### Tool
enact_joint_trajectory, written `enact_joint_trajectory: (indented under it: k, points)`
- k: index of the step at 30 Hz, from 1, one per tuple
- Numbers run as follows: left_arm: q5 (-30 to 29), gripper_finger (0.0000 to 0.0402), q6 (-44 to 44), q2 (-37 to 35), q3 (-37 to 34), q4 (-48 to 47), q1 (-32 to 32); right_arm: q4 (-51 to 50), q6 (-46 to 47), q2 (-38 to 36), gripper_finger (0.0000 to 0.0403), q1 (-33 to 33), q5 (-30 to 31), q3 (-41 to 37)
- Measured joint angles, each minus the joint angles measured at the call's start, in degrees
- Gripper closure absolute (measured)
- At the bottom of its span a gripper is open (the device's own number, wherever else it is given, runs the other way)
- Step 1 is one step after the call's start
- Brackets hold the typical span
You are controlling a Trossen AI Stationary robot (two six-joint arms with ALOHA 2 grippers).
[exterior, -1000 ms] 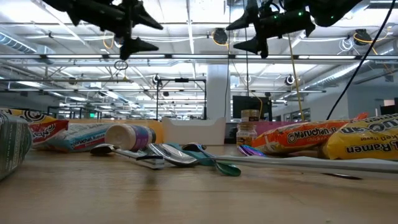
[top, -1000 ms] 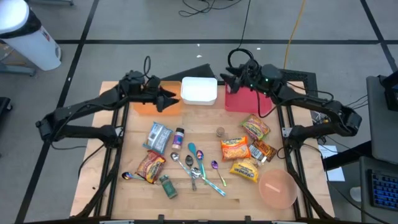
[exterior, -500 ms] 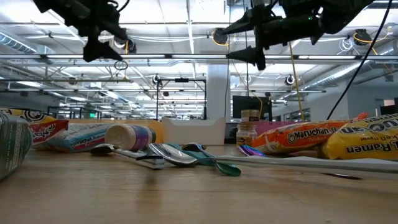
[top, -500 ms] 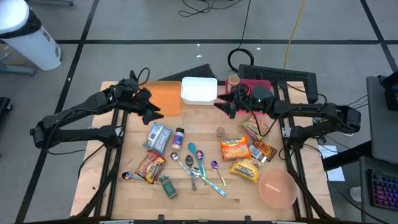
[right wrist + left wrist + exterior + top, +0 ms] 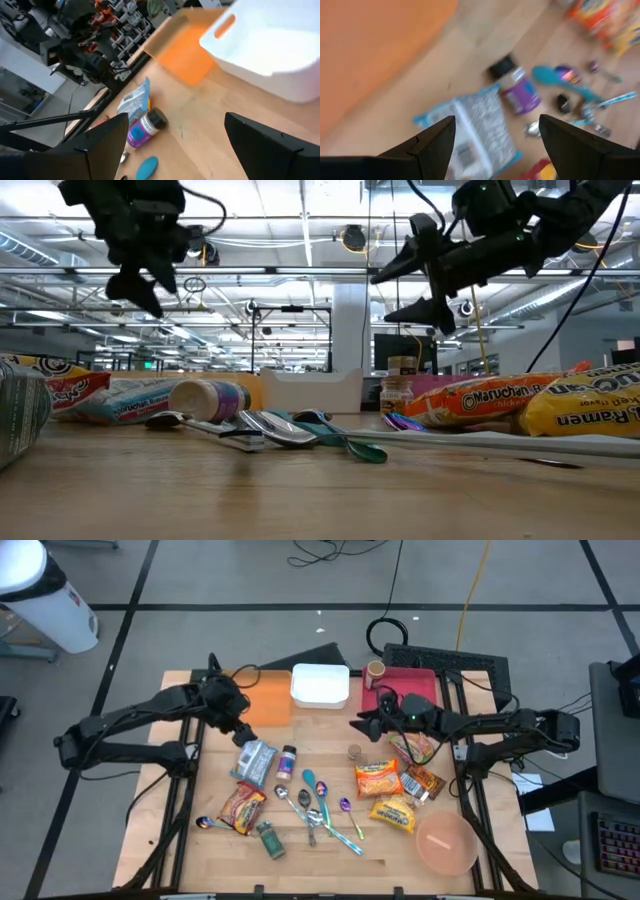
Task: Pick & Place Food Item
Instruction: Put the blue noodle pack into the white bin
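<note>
We see the left gripper [image 5: 238, 732] hanging above the worktop [image 5: 330, 850], its jaws spread wide and holding nothing. It hovers just at twelve o'clock of the blue-and-grey food packet [image 5: 254, 760], beside the orange bin [image 5: 268, 700]. In the left wrist view that packet [image 5: 475, 130] lies below the fingers [image 5: 432, 142], with a purple-labelled jar [image 5: 519, 90] next to it.

The right gripper [image 5: 362, 720] is also off the surface, jaws wide and empty, at six o'clock of the white bin [image 5: 320, 685] and at nine o'clock of the pink bin [image 5: 425, 685]. A small brown jar [image 5: 354, 752] stands on the wood just at six o'clock of it.

Food packets lie scattered on the right half: an orange ramen pack [image 5: 377, 779], a yellow ramen pack [image 5: 394, 813], and a dark snack bar [image 5: 424, 782]. A red-and-yellow packet [image 5: 241, 808] sits at the left, near seven o'clock. Spoons [image 5: 318, 810] cluster at the centre. A pink bowl [image 5: 446, 842] rests at five o'clock.
</note>
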Motion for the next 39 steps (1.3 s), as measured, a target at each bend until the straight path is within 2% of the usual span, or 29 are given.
enact_joint_trajectory:
  k: [3, 8, 15, 21, 39]
  points:
    - [-0.70, 0.0105, 0.19, 3.23, -0.04, -3.39, -0.04, 0.97, 1.19, 0.00, 0.0080, 0.00, -0.02, -0.84]
    - [-2.40, 0.0105, 0.29, 6.79, -1.87, -2.54, -0.01, 2.59, 1.44, 0.00, 0.0080, 0.00, -0.01, -0.88]
    - [-6.37, 0.0105, 13.44, 8.54, -2.23, 2.79, -0.04, 2.91, 1.35, 0.00, 0.0080, -0.04, 0.13, -0.88]
    - [-4.99, 0.0105, 20.28, 9.35, -2.23, 5.75, -0.07, 2.80, 1.68, 0.00, 0.0080, -0.04, 0.15, -0.88]
    - [-1.46, 0.0105, 30.68, 21.80, -2.23, 10.00, 0.00, 2.04, 1.04, 0.00, 0.0080, -0.19, 1.86, -0.88]
